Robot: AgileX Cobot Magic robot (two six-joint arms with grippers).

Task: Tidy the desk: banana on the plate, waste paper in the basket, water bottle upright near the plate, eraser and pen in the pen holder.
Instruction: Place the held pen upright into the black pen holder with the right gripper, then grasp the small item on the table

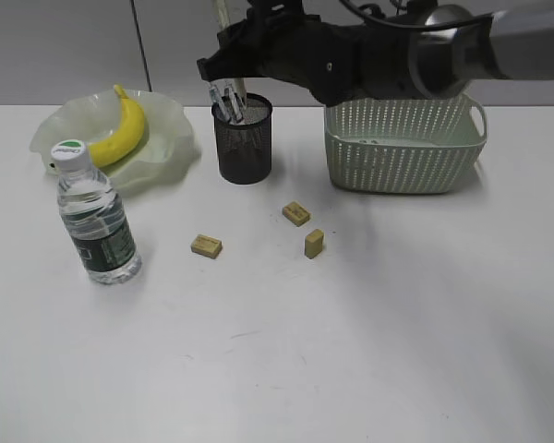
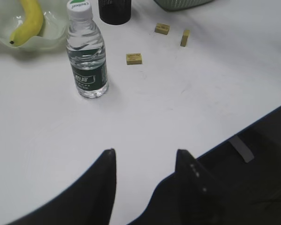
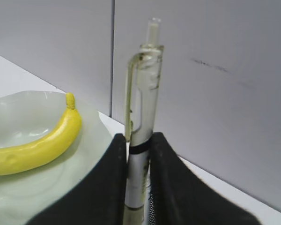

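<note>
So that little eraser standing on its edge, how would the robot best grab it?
From straight above, I'd guess, pinching the two broad flat faces of the upright eraser. It stands narrow and clear of the two erasers lying flat, so an open tool could straddle it.

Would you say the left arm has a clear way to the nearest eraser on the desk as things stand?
Probably yes: the left claw is open, with bare desk leading to that eraser; the water bottle stands just left of the path.

The desk (image 1: 397, 351) carries plate (image 1: 171, 138), water bottle (image 1: 96, 221), pen holder (image 1: 244, 148), basket (image 1: 406, 152); three erasers (image 1: 296, 214) lie loose.
</note>
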